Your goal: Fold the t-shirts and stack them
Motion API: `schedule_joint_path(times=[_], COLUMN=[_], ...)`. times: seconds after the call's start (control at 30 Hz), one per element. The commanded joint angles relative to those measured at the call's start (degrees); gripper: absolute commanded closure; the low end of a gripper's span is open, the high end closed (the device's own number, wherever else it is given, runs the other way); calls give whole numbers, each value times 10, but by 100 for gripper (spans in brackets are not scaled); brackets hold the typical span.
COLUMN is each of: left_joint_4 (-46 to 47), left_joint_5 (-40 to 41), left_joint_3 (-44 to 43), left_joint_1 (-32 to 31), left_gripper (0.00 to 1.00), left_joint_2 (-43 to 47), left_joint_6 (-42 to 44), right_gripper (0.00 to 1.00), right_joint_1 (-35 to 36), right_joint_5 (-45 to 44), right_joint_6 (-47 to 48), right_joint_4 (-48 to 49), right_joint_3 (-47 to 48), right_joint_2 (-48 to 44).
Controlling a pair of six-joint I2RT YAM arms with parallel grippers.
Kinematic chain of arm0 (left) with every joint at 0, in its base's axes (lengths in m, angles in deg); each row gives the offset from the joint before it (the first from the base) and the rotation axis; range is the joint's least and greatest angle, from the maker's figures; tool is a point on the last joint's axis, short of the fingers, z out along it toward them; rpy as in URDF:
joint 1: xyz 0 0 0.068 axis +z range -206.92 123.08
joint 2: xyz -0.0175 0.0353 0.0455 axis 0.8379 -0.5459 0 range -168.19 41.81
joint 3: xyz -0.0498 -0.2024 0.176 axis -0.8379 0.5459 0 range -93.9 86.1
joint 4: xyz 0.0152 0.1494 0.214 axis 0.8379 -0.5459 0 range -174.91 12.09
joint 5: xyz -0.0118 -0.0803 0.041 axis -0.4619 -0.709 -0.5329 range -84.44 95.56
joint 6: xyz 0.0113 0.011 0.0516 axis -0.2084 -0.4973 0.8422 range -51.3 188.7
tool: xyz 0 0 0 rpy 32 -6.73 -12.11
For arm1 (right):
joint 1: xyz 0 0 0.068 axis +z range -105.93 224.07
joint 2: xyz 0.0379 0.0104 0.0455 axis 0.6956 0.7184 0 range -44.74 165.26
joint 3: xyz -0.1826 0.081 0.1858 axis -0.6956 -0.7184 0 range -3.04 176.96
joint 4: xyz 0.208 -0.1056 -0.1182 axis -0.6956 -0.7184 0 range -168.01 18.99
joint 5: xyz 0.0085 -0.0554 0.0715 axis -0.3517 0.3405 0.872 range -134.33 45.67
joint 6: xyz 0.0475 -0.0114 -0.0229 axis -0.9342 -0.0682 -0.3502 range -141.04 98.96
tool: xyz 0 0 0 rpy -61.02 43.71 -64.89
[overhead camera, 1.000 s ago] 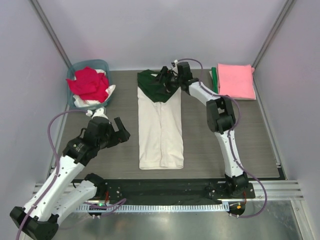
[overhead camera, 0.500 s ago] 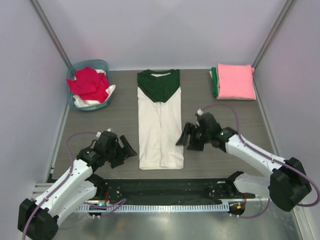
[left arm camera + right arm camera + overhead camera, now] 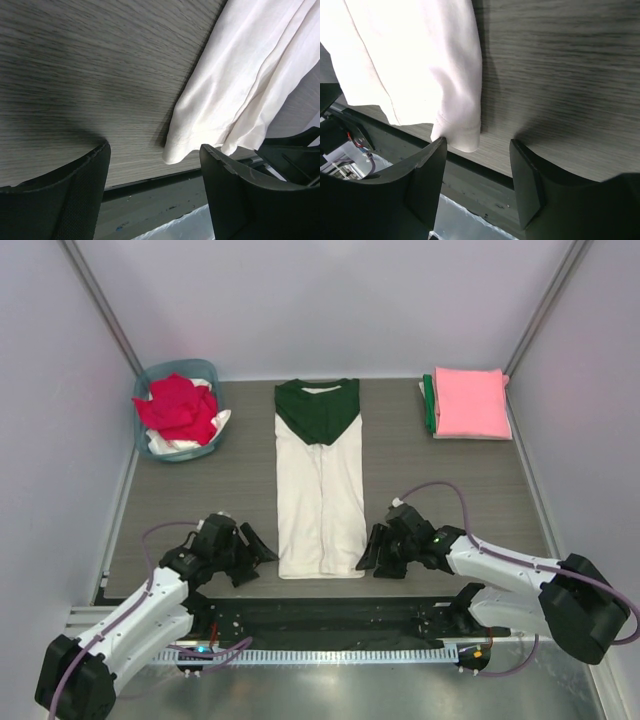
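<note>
Cream t-shirt (image 3: 320, 510) w/ dark green shoulders is lying flat mid-counter (image 3: 200, 480). It's folded lengthwise into a narrow strip, collar at the far end, hem toward the arm bases.

L fingers (image 3: 258, 552) are sitting low over the counter just beside the hem's left corner. R fingers (image 3: 372, 558) are sitting likewise at the hem's right corner. Both pairs are standing apart and gripping nothing.

In the left wrist view the hem corner is lying btwn the two black fingers, nearer the one on that view's right. The cloth edge is running close past that fingertip; can't tell if it's touching. The other finger is sitting over bare wood, apart from the cloth.

In the right wrist view the other hem corner is sitting right at the tip of the finger on that view's left, touching or nearly so. The second finger is sitting over bare wood beside the cloth.

Far left corner: a round teal basket (image 3: 148, 375) is holding a crumpled red t-shirt (image 3: 180, 405) on top of white cloth (image 3: 165, 445). Far right: a folded pink t-shirt (image 3: 470, 402) is resting on a folded green t-shirt (image 3: 429, 405), whose edge is showing along the pink one's left side.
</note>
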State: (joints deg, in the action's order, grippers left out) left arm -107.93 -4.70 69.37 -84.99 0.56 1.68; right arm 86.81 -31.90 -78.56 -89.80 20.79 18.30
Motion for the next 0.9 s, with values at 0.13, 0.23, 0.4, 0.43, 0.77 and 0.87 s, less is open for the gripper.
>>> schedule_joint_path(times=[0.13,0.23,0.4,0.43,0.77,0.87], left_joint_4=[30,37,63,71,129,129], left_joint_5=[-19,-18,-15,-13,26,42], left_joint_3=[19,24,29,29,19,7], left_joint_1=[-10,-16,-40,-45,-109,-118], left_gripper=[34,39,47,47,75,95], left_joint_2=[-4,-7,-22,-25,-114,-130], left_joint_6=[-21,-28,-50,-52,-79,-79], right_gripper=[49,60,88,90,99,99], right_joint_1=[6,6,7,6,7,6], right_joint_5=[-24,-24,-19,-19,-14,-13], right_joint_6=[-8,-8,-8,-8,-6,-7], right_joint_4=[46,52,60,60,60,58], right_joint_3=[3,-3,-13,-14,-22,-27], right_joint_2=[27,30,33,34,23,9])
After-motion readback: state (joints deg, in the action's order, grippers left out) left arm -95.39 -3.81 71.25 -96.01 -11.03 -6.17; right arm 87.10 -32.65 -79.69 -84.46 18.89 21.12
